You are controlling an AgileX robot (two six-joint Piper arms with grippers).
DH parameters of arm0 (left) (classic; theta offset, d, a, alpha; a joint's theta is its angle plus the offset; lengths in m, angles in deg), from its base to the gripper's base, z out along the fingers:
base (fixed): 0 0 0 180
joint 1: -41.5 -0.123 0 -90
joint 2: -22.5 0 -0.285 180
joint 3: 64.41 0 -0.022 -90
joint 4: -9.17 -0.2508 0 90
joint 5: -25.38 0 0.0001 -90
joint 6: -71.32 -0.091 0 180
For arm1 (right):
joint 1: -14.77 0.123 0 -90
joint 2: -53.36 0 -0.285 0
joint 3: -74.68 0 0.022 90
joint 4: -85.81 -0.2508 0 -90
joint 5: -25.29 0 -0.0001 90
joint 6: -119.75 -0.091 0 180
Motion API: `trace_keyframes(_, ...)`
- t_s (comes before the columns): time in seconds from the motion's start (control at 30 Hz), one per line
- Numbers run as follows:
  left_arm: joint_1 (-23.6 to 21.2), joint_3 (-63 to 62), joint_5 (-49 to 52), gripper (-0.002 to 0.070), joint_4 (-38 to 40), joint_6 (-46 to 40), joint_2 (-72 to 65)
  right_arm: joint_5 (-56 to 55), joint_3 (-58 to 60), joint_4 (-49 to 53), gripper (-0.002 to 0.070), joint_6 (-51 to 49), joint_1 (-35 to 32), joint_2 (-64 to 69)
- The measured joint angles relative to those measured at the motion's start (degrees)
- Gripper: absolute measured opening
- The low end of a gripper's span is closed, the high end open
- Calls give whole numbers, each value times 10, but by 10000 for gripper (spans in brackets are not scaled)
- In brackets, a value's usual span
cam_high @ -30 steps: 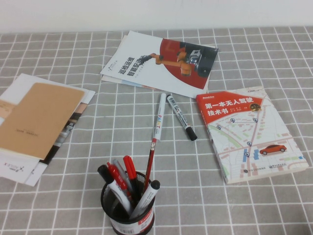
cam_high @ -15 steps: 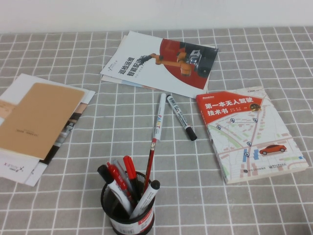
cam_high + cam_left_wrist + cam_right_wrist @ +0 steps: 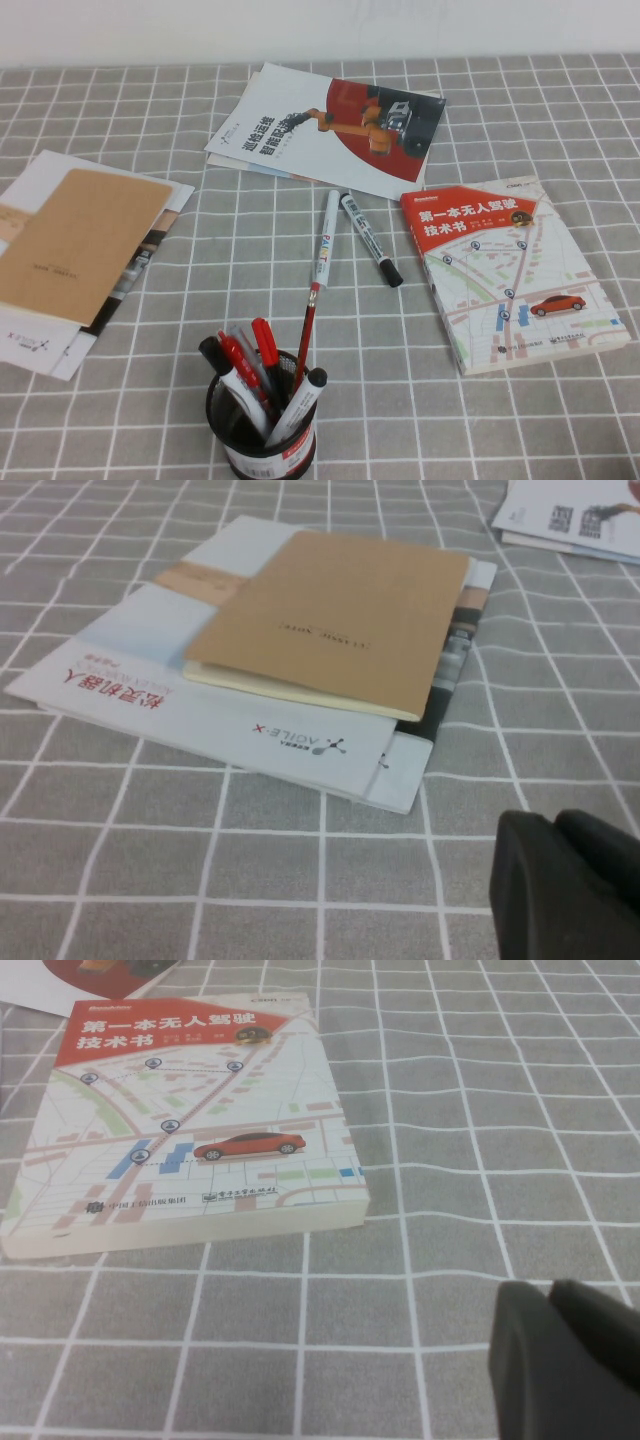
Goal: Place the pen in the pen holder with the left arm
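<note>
The pen (image 3: 370,239), a white-barrelled marker with dark print and a black cap, lies on the checked cloth at mid-table. The all-white marker (image 3: 328,240) lies just left of it. The black mesh pen holder (image 3: 262,425) stands at the front edge. It holds several pens, a like marker (image 3: 298,401) and a thin red pencil (image 3: 308,325) leaning out. Neither arm shows in the high view. My left gripper (image 3: 553,820) is shut and empty, low over the cloth near the tan notebook (image 3: 340,615). My right gripper (image 3: 548,1288) is shut and empty, beside the map-cover book (image 3: 190,1120).
A stack of papers under the tan notebook (image 3: 75,245) lies at the left. Booklets with a robot-arm cover (image 3: 330,125) lie at the back. The map-cover book (image 3: 505,270) lies at the right, close to the pen's cap end.
</note>
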Motion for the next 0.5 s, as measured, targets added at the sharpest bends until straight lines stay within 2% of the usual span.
trace_keyframes(0.5, 3, 0, 2, 0, -5, -14, 0, 0, 0, 0, -15, 0, 0, 0)
